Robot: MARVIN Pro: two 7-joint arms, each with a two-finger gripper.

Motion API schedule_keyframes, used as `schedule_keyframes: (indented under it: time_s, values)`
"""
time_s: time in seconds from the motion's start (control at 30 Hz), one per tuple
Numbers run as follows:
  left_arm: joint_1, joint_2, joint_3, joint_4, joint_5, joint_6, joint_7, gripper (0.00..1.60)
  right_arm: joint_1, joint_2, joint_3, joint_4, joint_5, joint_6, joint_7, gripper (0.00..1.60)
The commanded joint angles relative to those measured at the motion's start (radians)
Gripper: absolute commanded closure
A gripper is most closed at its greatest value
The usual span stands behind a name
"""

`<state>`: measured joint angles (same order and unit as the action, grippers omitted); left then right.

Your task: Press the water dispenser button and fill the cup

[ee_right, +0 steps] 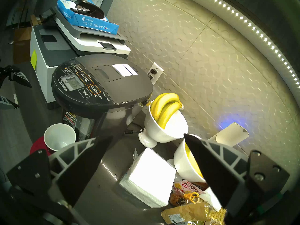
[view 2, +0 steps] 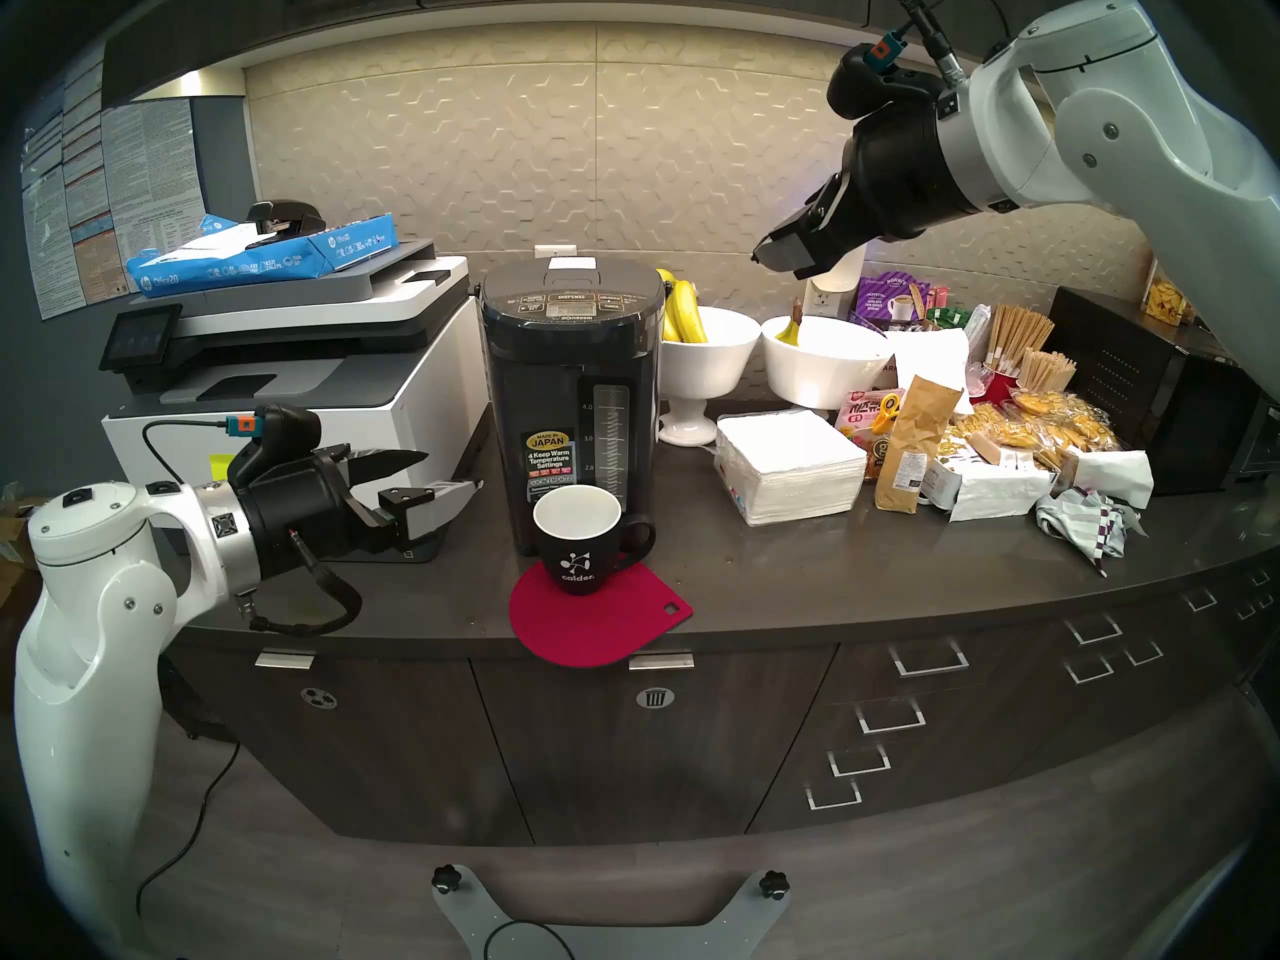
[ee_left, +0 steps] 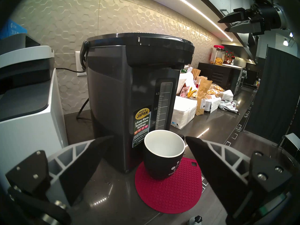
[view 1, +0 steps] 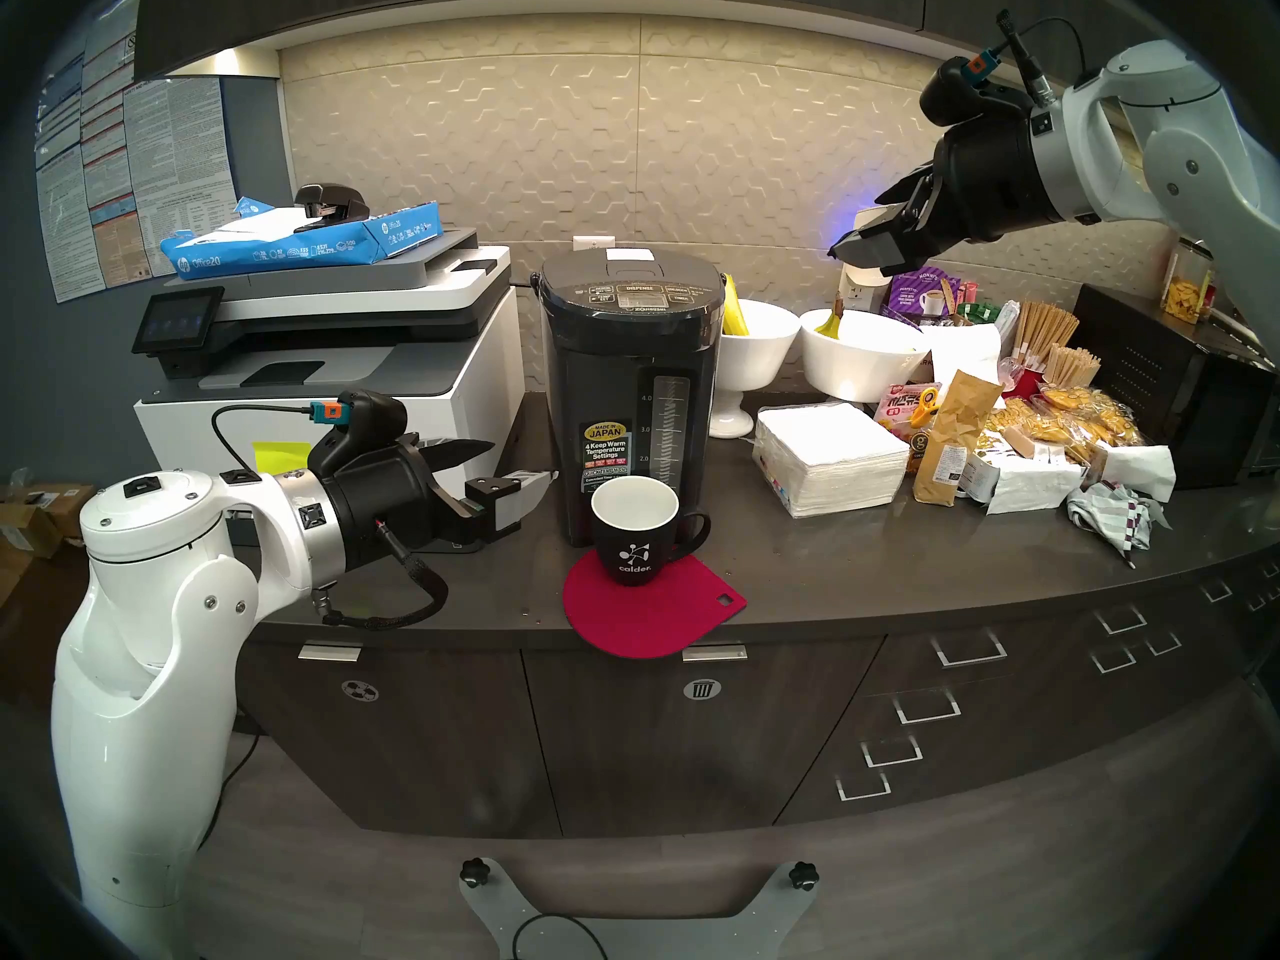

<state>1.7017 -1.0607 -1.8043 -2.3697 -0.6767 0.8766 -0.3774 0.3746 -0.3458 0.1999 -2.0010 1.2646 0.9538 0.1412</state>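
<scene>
The dark water dispenser [view 1: 627,383] [ee_left: 126,89] stands on the counter, its control panel facing up. The DISPENSE button [ee_right: 84,78] [view 1: 639,289] sits in the panel's top row, and nothing touches it. The black cup [view 1: 635,529] [ee_left: 164,156] [ee_right: 59,137], white inside and empty, stands on a red mat [view 1: 651,612] against the dispenser's front. My left gripper [view 1: 523,461] [ee_left: 149,137] hovers open just left of the cup, pointing at it. My right gripper [view 1: 855,228] [ee_right: 148,135] is open and empty, held high to the right of the dispenser lid, above the bowls.
A white-and-grey printer [view 1: 332,356] stands close on the dispenser's left. To its right are two white bowls [view 1: 755,342] with bananas, a napkin stack [view 1: 831,460], snack bags [view 1: 1039,439] and a black microwave [view 1: 1177,397]. The mat overhangs the counter's front edge.
</scene>
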Motion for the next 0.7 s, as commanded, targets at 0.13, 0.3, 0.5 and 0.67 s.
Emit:
schedule_keyframes:
  time_s: [0.13, 0.3, 0.5, 0.67]
  values:
    - [0.0, 0.0, 0.0, -0.009, 0.0, 0.0, 0.0, 0.0, 0.015, -0.005, 0.003, 0.015, -0.022, -0.011, 0.045, 0.0]
    - [0.0, 0.0, 0.0, -0.009, 0.0, 0.0, 0.0, 0.0, 0.017, -0.008, 0.001, 0.023, -0.04, -0.017, 0.072, 0.0]
    - [0.0, 0.0, 0.0, -0.009, 0.0, 0.0, 0.0, 0.0, 0.018, -0.012, 0.0, 0.03, -0.065, -0.022, 0.093, 0.0]
    - [0.0, 0.0, 0.0, -0.009, 0.0, 0.0, 0.0, 0.0, 0.027, -0.018, -0.005, 0.039, -0.107, -0.025, 0.132, 0.0]
